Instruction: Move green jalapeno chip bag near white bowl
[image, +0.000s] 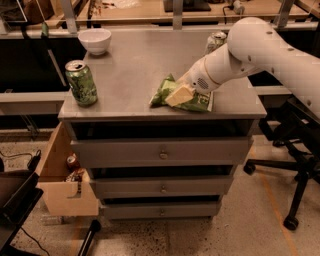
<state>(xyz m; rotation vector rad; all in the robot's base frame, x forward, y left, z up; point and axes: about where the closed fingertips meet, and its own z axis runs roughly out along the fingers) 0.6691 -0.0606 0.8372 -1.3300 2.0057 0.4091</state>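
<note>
Far left, below the surface: one open cardboard box (59, 186) beside the cabinet, small items inside, not identifiable. On the grey surface (140, 65), near the front-left corner: one green soda can (81, 83), upright, top tab visible; label print not readable. Behind it, at the back-left corner: one white bowl (95, 40), upright, plain, no markings, well apart from the can. Centre-right, near the front edge: one green jalapeno chip bag (161, 93), lying flat and crumpled; pale lettering on its right part, too blurred to read. The gripper (179, 95) rests directly on top of the bag, over its middle, so green bag shows on both sides of it; contact is evident, and it is closed, but whether it grips the bag cannot be told. The bag is well apart from the white bowl, diagonally across the surface. Behind the white arm (260, 50), at the back right: a second can (216, 41), partly hidden, label unreadable. Can count: two. Cabinet front: three drawers (162, 152), one knob each. Far right on the floor: one office chair (300, 170) with castors.
</note>
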